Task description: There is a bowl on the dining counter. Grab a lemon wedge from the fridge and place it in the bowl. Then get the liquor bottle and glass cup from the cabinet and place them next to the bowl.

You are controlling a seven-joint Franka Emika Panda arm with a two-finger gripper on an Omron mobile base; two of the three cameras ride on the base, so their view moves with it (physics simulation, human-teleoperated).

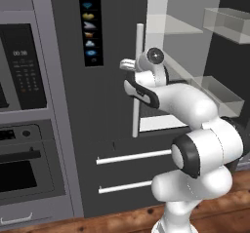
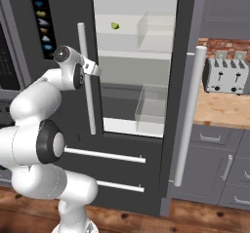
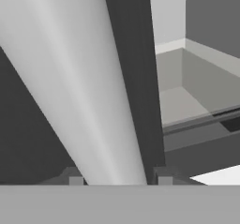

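The fridge (image 1: 107, 110) stands in front of me, its left door shut and its right side open on a white interior (image 2: 132, 3). A small green lemon wedge (image 2: 115, 26) lies on an upper shelf inside. My gripper (image 1: 128, 64) (image 2: 93, 68) is at the left door's white bar handle (image 1: 138, 90) (image 2: 88, 100). In the hand view the handle (image 3: 93, 101) runs between my fingertips (image 3: 75, 180), and my gripper (image 3: 120, 180) is open around it. The bowl, dining counter, liquor bottle and glass cup are out of view.
A built-in oven and microwave column (image 1: 19, 81) is on the left. The open right fridge door's long handle (image 2: 188, 115) stands out to the right. Beyond it a toaster (image 2: 227, 76) sits on a tan counter (image 2: 219, 112) under a grey wall cabinet (image 2: 224, 3). Clear bins (image 2: 151, 107) sit inside.
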